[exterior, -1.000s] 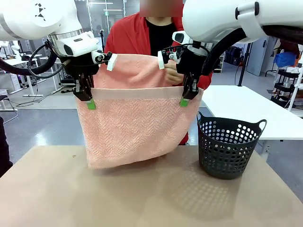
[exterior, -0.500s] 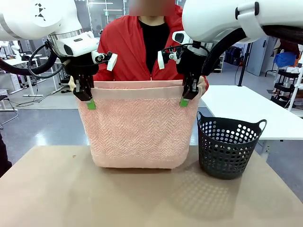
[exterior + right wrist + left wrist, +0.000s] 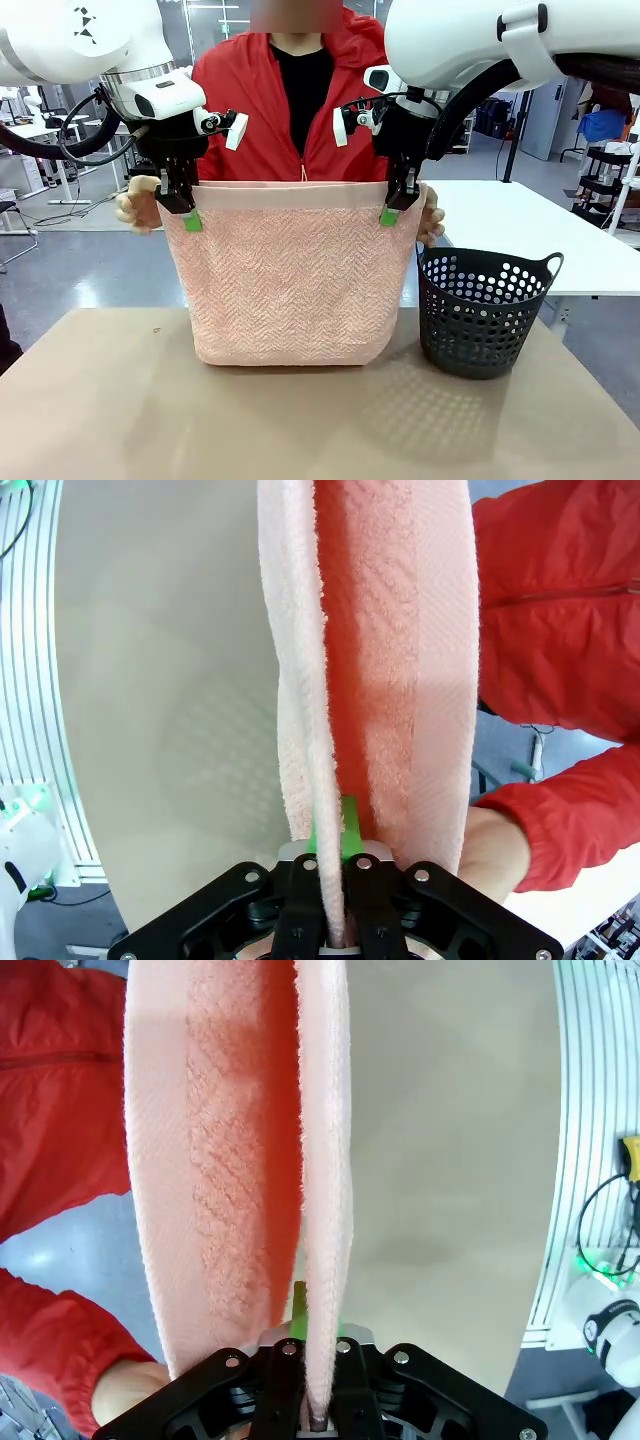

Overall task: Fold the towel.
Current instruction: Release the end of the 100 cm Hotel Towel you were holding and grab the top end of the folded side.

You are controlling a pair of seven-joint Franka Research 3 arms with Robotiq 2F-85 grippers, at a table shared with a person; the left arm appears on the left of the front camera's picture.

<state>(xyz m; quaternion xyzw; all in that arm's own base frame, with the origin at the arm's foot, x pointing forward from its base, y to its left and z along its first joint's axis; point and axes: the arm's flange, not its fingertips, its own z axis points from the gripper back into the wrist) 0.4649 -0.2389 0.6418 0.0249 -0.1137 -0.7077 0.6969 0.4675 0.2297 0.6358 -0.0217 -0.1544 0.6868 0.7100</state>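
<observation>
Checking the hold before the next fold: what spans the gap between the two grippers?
In the front view, the hem band of the towel stretches level between left gripper and right gripper, both shut on it.

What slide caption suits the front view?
Left fingers and right fingers pinch the towel's hem; a person's hands hold its far layer.

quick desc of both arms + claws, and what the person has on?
Left arm and right arm: bulky glossy white shells; the left bears a small black marking. Black cables loop at the wrists. Left claw and right claw: black, with green pads. Person: red zip jacket, elastic cuffs, black top.
</observation>
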